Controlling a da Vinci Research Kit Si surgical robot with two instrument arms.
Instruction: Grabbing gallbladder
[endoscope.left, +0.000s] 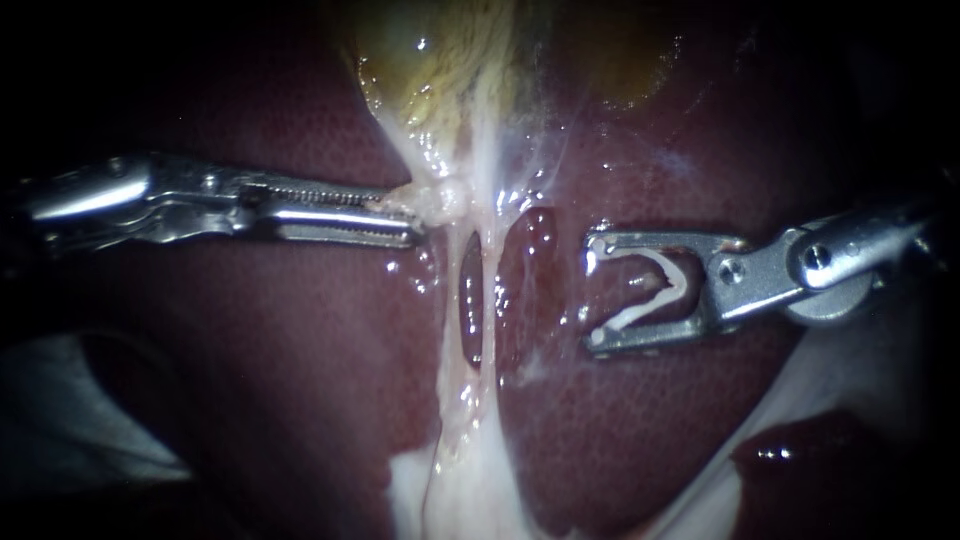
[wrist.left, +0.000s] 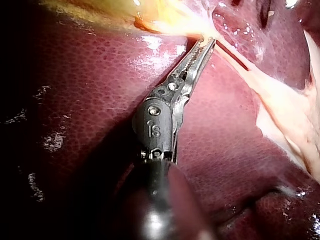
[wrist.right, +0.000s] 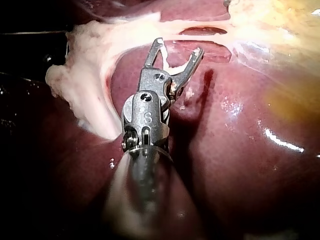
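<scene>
The yellowish gallbladder (endoscope.left: 430, 60) lies at the top of the endoscope view, narrowing into a pale neck. My left instrument (endoscope.left: 418, 213) reaches in from the left, and its serrated jaws are shut on a pale nub of tissue (endoscope.left: 447, 196) at that neck. In the left wrist view, that instrument (wrist.left: 207, 44) has its jaw tips at the same pale tissue below the gallbladder (wrist.left: 165, 15). My right instrument (endoscope.left: 597, 292) stands to the right of the pale tubes (endoscope.left: 482, 290), apart from them. Its jaws stand wide and hold a white clip (endoscope.left: 655, 290) between them.
Dark red liver (endoscope.left: 300, 380) surrounds everything. Two pale strands run down from the neck with a dark window (endoscope.left: 470, 305) between them and merge into white fatty tissue (endoscope.left: 470, 490) below. In the right wrist view, the right instrument (wrist.right: 180, 46) points at that pale band (wrist.right: 100, 65).
</scene>
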